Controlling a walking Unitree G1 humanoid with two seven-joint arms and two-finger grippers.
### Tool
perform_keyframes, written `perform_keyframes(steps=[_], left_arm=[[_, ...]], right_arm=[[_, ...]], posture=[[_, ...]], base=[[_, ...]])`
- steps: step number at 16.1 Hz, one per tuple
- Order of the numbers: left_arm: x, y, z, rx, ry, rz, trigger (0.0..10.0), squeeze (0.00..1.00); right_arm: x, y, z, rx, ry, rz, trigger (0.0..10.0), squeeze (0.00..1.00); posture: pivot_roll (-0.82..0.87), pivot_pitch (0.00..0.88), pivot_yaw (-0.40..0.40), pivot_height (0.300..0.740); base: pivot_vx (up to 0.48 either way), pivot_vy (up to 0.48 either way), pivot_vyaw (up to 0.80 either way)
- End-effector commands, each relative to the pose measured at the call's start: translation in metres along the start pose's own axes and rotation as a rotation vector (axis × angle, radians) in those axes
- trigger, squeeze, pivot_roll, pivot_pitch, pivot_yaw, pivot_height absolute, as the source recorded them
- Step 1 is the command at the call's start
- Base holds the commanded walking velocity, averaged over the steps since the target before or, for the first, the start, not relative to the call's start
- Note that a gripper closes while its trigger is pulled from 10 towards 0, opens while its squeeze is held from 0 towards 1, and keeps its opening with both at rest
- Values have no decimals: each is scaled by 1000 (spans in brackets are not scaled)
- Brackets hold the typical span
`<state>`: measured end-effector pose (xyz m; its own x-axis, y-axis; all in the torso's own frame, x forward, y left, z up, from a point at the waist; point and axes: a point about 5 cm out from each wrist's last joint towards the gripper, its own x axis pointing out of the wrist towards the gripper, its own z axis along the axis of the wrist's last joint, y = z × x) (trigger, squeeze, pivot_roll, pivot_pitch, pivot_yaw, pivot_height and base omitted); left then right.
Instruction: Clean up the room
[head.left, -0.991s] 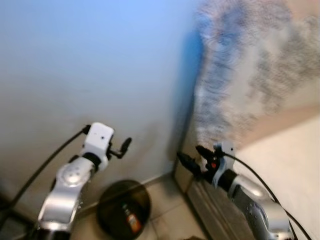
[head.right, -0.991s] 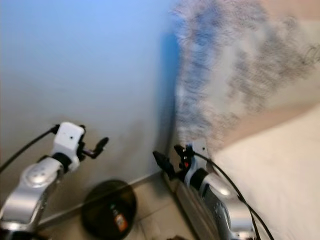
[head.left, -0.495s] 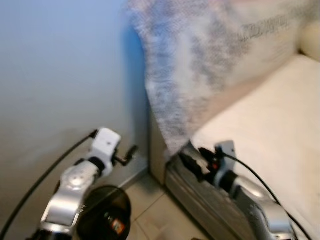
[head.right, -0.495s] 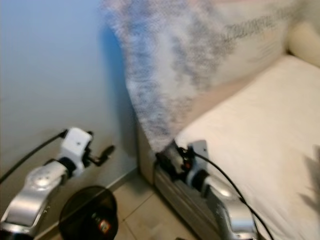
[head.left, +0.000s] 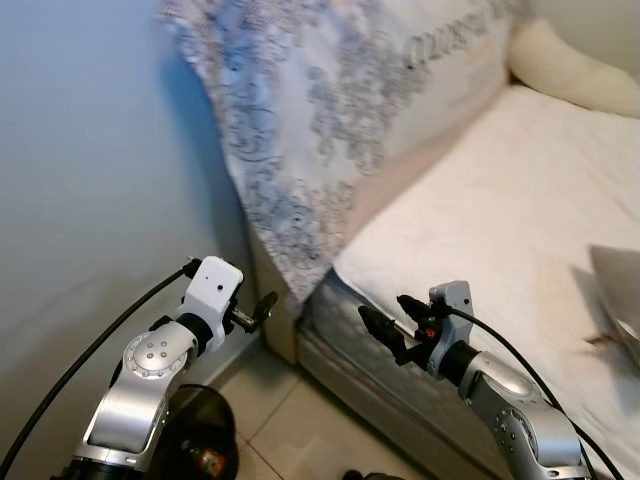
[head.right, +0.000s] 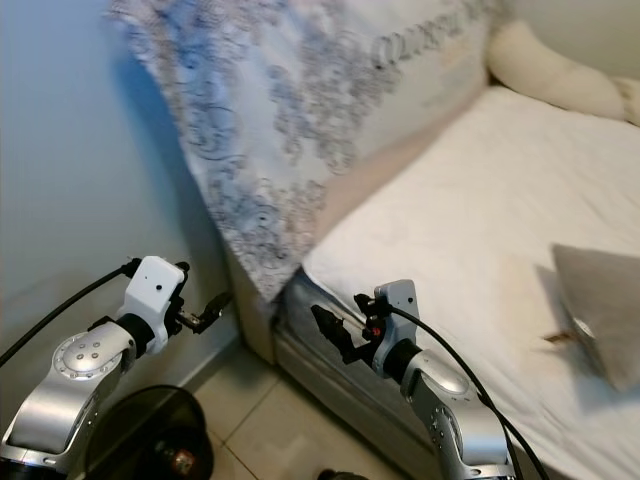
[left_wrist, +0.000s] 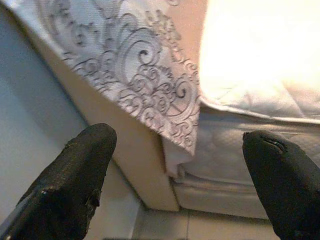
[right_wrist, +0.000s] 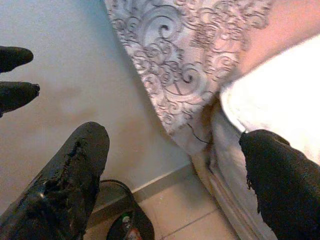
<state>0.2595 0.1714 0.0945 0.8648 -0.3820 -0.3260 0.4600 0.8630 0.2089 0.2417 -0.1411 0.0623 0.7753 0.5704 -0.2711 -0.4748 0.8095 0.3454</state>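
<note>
A bed with a white mattress (head.left: 500, 190) fills the right side of the eye views. A white cloth with a grey swirl pattern (head.left: 320, 110) hangs over its headboard. On the mattress at the far right lies a flat grey thing (head.right: 600, 310). My left gripper (head.left: 262, 305) is raised in front of the blue-grey wall (head.left: 90, 170), open with nothing in it, its fingers (left_wrist: 75, 175) wide apart. My right gripper (head.left: 385, 312) hovers open by the mattress's near corner, also holding nothing, its fingers (right_wrist: 75, 175) spread toward the cloth's hanging corner (right_wrist: 185, 90).
A round black object (head.left: 200, 450) with a small red-labelled item on it sits on the tiled floor (head.left: 290, 430) below my left arm. A cream pillow (head.left: 570, 65) lies at the bed's far end. The bed frame's corner (left_wrist: 150, 175) stands close to the wall.
The camera has swung to the right, from the wall and draped cloth to the bed, and the picture has sharpened. Both arms keep the same raised pose.
</note>
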Motion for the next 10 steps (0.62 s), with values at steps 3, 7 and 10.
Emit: perform_keyframes(steps=[3, 7, 10], left_arm=[[0, 1, 3, -10, -19, 13, 10000, 0], [0, 0, 2, -10, -24, 22, 10000, 0], [0, 0, 1, -10, -26, 26, 10000, 0]], right_arm=[[-1, -3, 5, -16, -13, -17, 10000, 0], [-1, -6, 5, -14, -13, -32, 10000, 0], [-1, -7, 3, -13, -14, -40, 10000, 0]], posture=[[25, 0, 0, 740], [24, 0, -8, 740], [24, 0, -9, 740]], base=[[0, 0, -598], [0, 0, -600], [0, 0, -600]])
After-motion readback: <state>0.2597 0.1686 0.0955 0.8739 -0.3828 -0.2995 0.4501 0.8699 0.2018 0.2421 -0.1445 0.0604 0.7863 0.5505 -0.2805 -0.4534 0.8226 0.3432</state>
